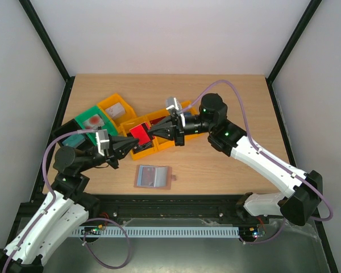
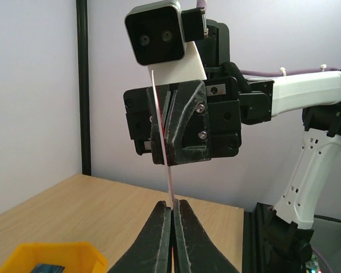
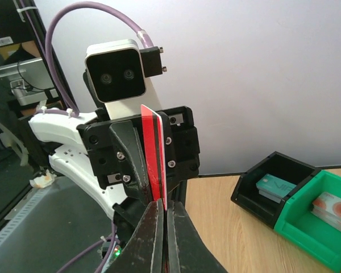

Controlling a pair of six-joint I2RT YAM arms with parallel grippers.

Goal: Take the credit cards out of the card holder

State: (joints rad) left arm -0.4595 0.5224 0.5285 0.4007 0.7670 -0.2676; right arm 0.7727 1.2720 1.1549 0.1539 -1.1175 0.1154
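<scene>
On the table [image 1: 227, 165], the right arm [image 1: 261, 159] reaches in from the right and the left arm [image 1: 57, 210] from the near left. Their claws meet tip to tip above the cluster of orange bins [image 1: 115, 107] at mid-table. The green bin [image 1: 91, 120] sits to the left of that meeting point, and the right wrist view shows a black bin [image 3: 267, 182] beside it with a card inside. The card holder [image 1: 153, 176] lies open and flat, well nearer than both claws and below them, lining up, its long side running left to right. Whether cards remain in it is too small to tell. The red card [image 1: 139, 135] hangs in the air between the claws, long axis across the line joining them, standing on edge. The left gripper [image 1: 127, 145] is pressed together on its left edge and the right gripper [image 1: 154, 132] is pinched on its right edge. One claw probably has to let go before the card can travel, and the bins below leave plenty of room to dip.
</scene>
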